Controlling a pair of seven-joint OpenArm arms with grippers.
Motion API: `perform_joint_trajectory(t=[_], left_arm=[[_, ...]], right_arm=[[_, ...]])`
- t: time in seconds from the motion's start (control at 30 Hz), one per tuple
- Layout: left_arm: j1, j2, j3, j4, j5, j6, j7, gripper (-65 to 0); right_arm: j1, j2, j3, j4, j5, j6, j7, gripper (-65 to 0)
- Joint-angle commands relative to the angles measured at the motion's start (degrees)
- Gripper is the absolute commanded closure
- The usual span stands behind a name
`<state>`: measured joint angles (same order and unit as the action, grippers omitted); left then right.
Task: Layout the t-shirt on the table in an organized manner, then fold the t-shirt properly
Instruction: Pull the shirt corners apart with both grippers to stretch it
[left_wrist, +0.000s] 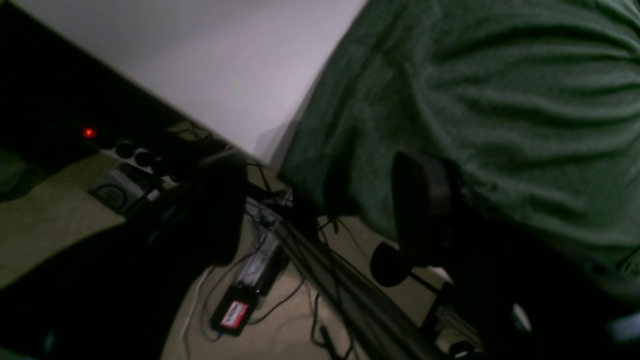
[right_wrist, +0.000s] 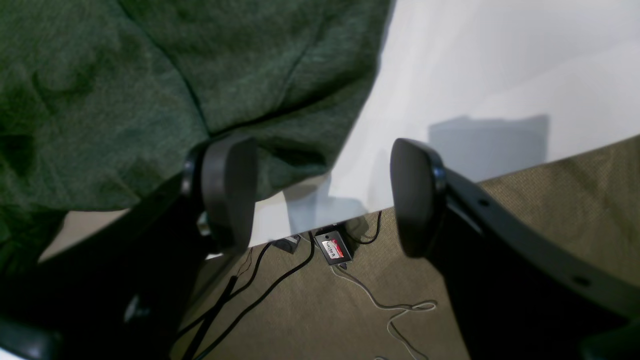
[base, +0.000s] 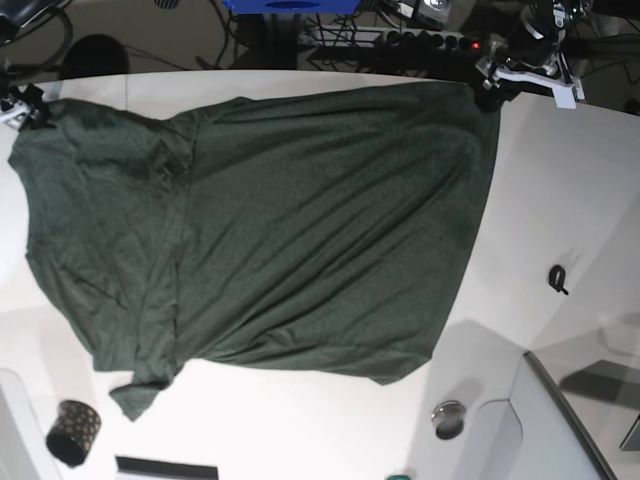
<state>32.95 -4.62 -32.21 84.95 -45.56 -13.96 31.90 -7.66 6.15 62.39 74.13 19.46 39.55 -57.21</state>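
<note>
Base view: the shirt (base: 300, 230) lay spread across the table (base: 560, 180), mostly flat, one sleeve bunched near the table's lower left side.
Left gripper (left_wrist: 320, 210): my jaws stood spread, nothing between them, at the shirt's corner where it reached the table's far edge.
Right gripper (right_wrist: 322, 195): jaws likewise apart and empty, one finger (right_wrist: 227, 190) just over the shirt's edge, the other beside the shirt, its tip over bare table near the edge.
Cloth: soft, light and limp, I judged; wrinkles ran across it, so it would sag and drag on the table rather than hold a shape.
Hold: I thought the hems and corners at the table's far edge were the best places to pinch, both at once, to keep a fold straight.
Risk: a single-layer pinch might slip.
</note>
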Motion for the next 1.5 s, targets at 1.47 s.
perform_joint_trajectory(t=[1.47], left_arm=[[-4.33,0.01,-1.77,-1.83,5.43,-0.59,1.73,-43.3]], right_arm=[[0.06,1.72,0.16,0.91,0.89,0.45,0.46,-39.0]])
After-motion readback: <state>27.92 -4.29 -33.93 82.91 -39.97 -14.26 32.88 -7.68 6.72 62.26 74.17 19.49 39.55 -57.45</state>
